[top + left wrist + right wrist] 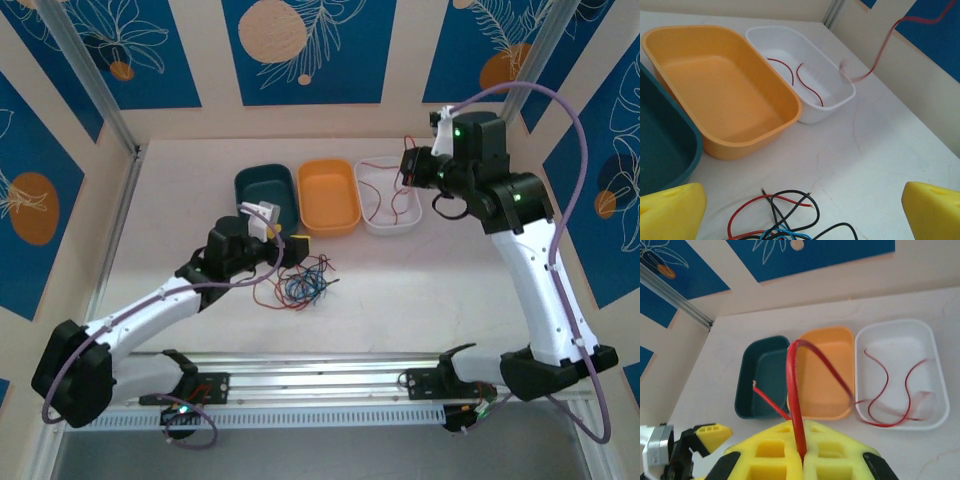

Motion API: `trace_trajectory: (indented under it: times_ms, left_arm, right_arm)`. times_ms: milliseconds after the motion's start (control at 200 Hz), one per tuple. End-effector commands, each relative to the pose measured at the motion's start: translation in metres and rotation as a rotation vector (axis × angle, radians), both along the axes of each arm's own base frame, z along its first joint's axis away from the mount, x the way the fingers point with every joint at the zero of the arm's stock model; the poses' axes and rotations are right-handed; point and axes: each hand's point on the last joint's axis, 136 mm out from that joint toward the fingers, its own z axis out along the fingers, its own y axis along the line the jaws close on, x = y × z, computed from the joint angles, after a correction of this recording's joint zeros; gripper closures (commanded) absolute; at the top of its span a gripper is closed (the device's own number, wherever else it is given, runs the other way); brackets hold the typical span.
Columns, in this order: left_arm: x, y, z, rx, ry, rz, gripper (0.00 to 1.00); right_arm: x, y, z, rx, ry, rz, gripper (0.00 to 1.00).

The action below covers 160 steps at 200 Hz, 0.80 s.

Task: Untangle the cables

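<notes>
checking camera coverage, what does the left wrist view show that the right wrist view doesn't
Left wrist adds the tangle of thin red, black and blue cables beneath the open left gripper. Right wrist adds the right gripper shut on a thin red cable. Both share the orange plastic bin, the white plastic bin holding red cable, and the teal plastic bin.

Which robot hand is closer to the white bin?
The right. The right gripper hangs over the far edge of the white bin, pinching a red cable; the left gripper sits open at the near edge of the teal bin, beside the orange bin.
</notes>
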Motion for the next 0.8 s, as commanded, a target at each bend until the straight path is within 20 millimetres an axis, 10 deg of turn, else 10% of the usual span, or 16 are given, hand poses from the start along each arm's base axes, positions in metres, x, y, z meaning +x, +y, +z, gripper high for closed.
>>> trace_trajectory:
  times_ms: [0, 430, 795]
  left_arm:
    - [-0.012, 0.006, -0.002, 0.017, -0.020, -0.016, 0.00]
    - [-0.036, 0.055, -0.028, 0.123, 0.013, 0.118, 0.00]
    - [-0.049, 0.087, -0.031, 0.139, -0.003, 0.226, 0.00]
  right_arm:
    - [0.013, -0.001, 0.020, -0.029, -0.062, 0.016, 1.00]
    - [0.118, -0.038, 0.007, -0.146, -0.103, -0.163, 1.00]
    - [0.173, -0.029, -0.051, -0.166, -0.002, -0.162, 1.00]
